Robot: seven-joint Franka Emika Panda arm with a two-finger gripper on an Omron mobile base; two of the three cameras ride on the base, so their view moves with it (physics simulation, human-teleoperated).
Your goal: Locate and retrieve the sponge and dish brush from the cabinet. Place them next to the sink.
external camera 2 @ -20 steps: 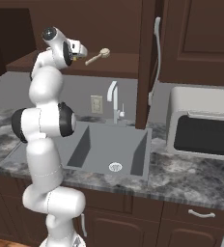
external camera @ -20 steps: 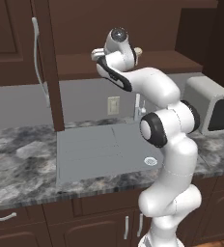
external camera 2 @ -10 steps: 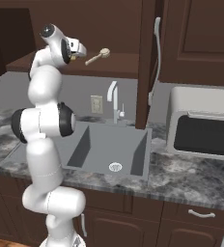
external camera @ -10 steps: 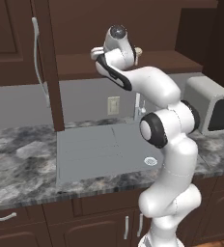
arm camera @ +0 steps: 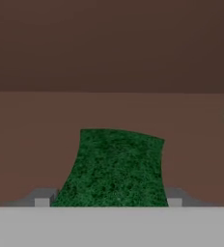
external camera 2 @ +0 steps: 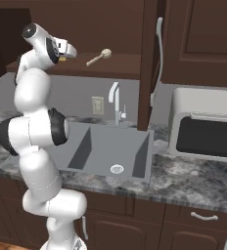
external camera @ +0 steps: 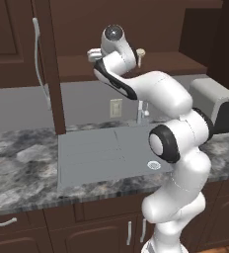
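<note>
1. Your hand (external camera 2: 69, 50) is up at the cabinet shelf (external camera 2: 120, 68), its two fingertips (arm camera: 42, 198) set on either side of the sponge (arm camera: 115, 169), gripping it.
2. The sponge is held in your hand, green face toward the hand camera.
3. The dish brush (external camera 2: 99, 57) rests on the same shelf, just beside your hand.
4. Below, the sink (external camera 2: 108, 149) sits in the marbled counter (external camera 2: 193, 180), faucet (external camera 2: 115, 101) at its back and the cabinet door handle (external camera 2: 159, 58) to one side.
</note>
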